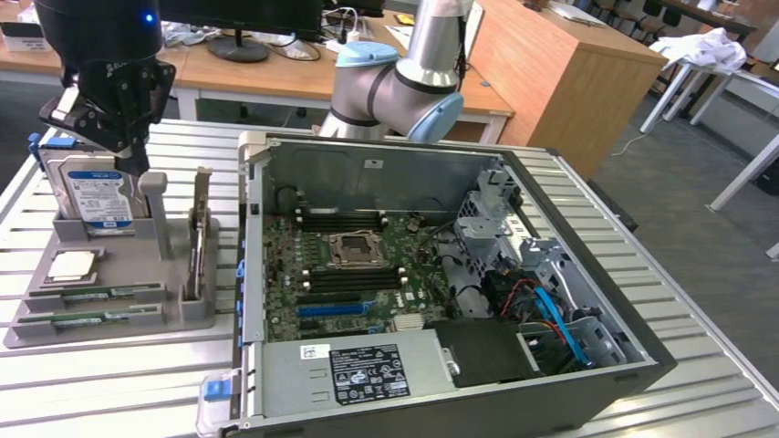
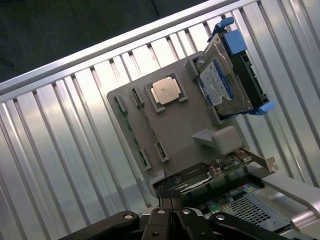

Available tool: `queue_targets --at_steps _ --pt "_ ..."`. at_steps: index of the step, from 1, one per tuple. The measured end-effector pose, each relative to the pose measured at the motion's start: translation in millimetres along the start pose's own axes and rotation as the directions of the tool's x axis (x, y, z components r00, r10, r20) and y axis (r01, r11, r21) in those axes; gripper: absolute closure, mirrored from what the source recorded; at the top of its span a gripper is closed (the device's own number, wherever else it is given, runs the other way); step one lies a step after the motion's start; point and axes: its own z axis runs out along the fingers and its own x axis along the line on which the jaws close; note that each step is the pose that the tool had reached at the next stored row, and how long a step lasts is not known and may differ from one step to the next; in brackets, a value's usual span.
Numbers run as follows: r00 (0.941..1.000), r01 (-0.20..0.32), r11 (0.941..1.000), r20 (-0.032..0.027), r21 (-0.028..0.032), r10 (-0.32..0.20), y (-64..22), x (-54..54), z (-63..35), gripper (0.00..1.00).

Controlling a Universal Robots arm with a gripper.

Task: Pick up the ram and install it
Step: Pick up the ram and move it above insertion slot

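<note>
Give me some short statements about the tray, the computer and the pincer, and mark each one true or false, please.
1. The pincer is shut and holds nothing. True.
2. Two ram sticks lie flat in the grey tray. True.
3. The hard drive lies flat inside the computer case. False: it stands upright in the tray, outside the case.
4. The silver processor chip is standing on its edge beside the case. False: it lies flat on the tray, between the hard drive and the ram sticks.
5. The case is open on its side, so the motherboard can be seen. True.
</note>
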Motion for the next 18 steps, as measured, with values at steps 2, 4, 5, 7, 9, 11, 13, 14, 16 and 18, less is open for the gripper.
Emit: queue_targets --at_steps 2,4,5,7,9,11,13,14,16,18 --pt "1.0000 0.010 1.0000 -0.0004 -0.0002 -0.010 0.0 0.0 0.0 0.90" --pt "0.9998 0.019 0.9998 -0.0009 -0.0005 -0.019 0.0 0.0 0.0 0.90" --pt "0.9997 0.024 0.9997 -0.0011 -0.0006 -0.024 0.0 0.0 0.0 0.90" --pt "0.9995 0.032 0.9995 -0.0014 -0.0008 -0.032 0.0 0.0 0.0 0.90" --pt "0.9993 0.039 0.9993 -0.0017 -0.0010 -0.039 0.0 0.0 0.0 0.90" --pt "0.9990 0.045 0.9990 -0.0020 -0.0011 -0.045 0.0 0.0 0.0 0.90" --pt "0.9986 0.052 0.9986 -0.0023 -0.0013 -0.052 0.0 0.0 0.0 0.90" --pt "0.9985 0.055 0.9985 -0.0025 -0.0013 -0.055 0.0 0.0 0.0 0.90" --pt "0.9982 0.060 0.9982 -0.0027 -0.0015 -0.060 0.0 0.0 0.0 0.90" --pt "0.9977 0.067 0.9977 -0.0030 -0.0016 -0.067 0.0 0.0 0.0 0.90"
